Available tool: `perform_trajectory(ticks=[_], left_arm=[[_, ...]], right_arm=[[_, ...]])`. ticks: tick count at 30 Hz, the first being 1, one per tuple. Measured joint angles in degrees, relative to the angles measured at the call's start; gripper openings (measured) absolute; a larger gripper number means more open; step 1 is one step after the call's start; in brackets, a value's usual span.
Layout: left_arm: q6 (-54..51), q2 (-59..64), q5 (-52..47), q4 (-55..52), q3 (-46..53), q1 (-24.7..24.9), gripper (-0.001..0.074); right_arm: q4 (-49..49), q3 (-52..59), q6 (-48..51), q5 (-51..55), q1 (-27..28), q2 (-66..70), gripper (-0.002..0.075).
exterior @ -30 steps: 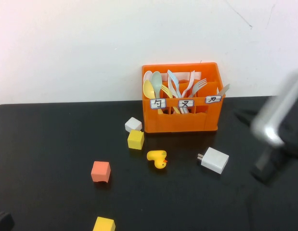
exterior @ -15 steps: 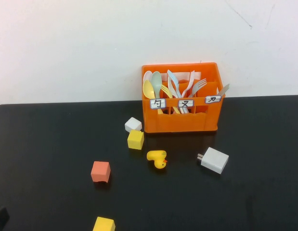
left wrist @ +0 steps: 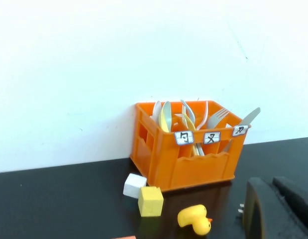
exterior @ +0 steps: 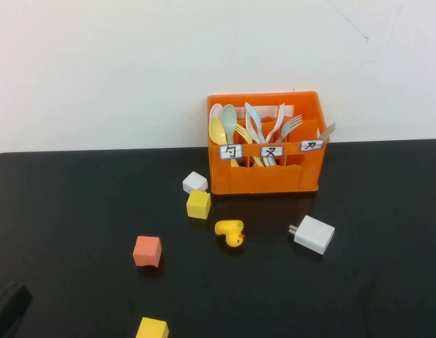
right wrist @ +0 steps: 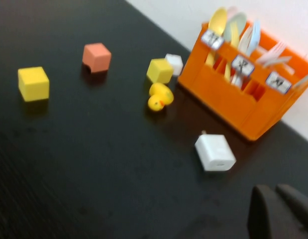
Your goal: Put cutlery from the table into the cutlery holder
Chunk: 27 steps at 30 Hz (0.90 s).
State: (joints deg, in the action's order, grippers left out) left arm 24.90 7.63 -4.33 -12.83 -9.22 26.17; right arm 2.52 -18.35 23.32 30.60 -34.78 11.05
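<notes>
Cutlery is all seen in the holder; none lies on the table. Left gripper, at seven o'clock, and right gripper, off the high view, are closed, empty; retreat seems next.

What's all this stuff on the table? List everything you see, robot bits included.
cutlery holder: one, orange, at the table's back by the wall
cutlery: several spoons and forks, pastel, standing in the holder
table: one, glossy black
white cube: one, left of the holder
yellow cubes: two, one by the white cube, one at the near edge
pink cube: one, left of centre
toy duck: one, yellow, centre
charger block: one, white, right of the duck
left gripper: black, fingers shut, near left corner
right gripper: black, fingers shut, out of the high view
</notes>
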Motion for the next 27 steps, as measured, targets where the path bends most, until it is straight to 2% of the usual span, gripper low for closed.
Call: perform_trajectory(ticks=[11,17,22,27], left_arm=[[2.2,0.0,0.3,-0.1,0.0,0.0,-0.0001],[2.3,0.0,-6.6,0.5,0.0,0.0,-0.0001],[2.3,0.0,-13.8,6.9,0.0,0.0,-0.0001],[2.3,0.0,-17.1,16.9,0.0,0.0,-0.0001]], right_arm=[[1.1,0.5,-2.6,3.9,0.0,-0.5,-0.0002],[1.6,0.5,-2.6,4.7,0.0,-0.5,-0.0002],[1.7,0.5,-2.6,4.7,0.0,-0.5,-0.0002],[1.8,0.5,-2.6,4.7,0.0,-0.5,-0.0002]])
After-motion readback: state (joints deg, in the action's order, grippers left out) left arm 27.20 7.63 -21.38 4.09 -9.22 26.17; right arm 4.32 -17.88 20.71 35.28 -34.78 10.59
